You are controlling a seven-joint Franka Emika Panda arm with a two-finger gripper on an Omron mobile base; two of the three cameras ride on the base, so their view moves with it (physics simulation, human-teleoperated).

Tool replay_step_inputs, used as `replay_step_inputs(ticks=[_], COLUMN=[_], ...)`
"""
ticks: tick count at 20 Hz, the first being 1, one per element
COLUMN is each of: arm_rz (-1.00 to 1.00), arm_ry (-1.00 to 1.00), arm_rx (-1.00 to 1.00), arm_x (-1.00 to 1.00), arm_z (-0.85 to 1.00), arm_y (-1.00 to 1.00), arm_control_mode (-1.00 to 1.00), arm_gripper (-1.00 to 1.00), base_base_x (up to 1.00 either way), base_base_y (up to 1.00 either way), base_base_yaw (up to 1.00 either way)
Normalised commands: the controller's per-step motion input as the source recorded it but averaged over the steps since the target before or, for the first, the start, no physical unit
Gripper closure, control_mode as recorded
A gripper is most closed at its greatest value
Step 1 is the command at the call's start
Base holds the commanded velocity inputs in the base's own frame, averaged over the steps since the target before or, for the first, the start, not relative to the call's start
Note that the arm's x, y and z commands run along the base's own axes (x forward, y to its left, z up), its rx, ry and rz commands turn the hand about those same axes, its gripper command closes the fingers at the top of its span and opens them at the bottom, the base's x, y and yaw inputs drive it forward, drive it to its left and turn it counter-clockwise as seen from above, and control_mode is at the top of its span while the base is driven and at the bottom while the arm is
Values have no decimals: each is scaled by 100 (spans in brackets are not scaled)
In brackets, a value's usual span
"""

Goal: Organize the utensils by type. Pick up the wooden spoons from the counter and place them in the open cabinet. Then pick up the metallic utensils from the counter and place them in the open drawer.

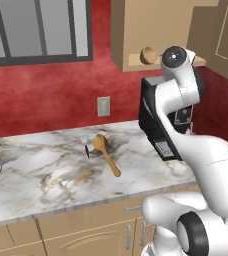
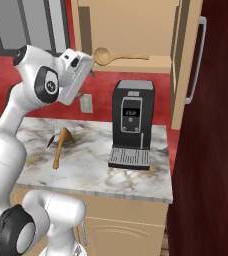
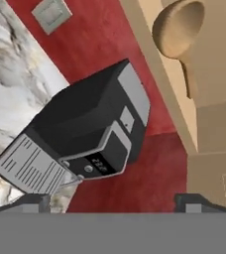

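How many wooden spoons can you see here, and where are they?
2. One wooden spoon lies on the shelf of the open cabinet; the other spoon lies on the marble counter, beside small metal utensils. More might be hidden.

tan spoon (image 1: pixel 106 152), veined marble counter (image 1: pixel 46 175)

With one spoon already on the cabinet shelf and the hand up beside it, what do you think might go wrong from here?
1. The wooden spoon in the cabinet lies near the shelf's front edge, bowl toward the open gripper; a brush on withdrawal may knock it off.
2. The coffee machine stands right below the open cabinet, so the arm coming down might clip it.
3. The second wooden spoon lies close beside the small metallic utensils on the counter; grasping it could scatter them.
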Motion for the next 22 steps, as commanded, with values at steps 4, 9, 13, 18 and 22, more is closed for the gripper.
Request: replay_step_inputs(ticks=[4, 9, 13, 18, 22], arm_rz=[-45, -27, -26, -17, -7], arm_ry=[0, -7, -7, -10, -8], arm_rx=[28, 33, 28, 15, 10], arm_x=[-57, -67, -58, -50, -26], arm_z=[-7, -5, -24, -42, -50], arm_y=[16, 26, 36, 45, 49], arm_control_mode=[-100, -100, -100, -100, -100], arm_gripper=[-100, -100, -100, -100, -100], base_base_x=[0, 0, 0, 0, 0], base_base_y=[0, 0, 0, 0, 0], base_base_yaw=[0, 0, 0, 0, 0])
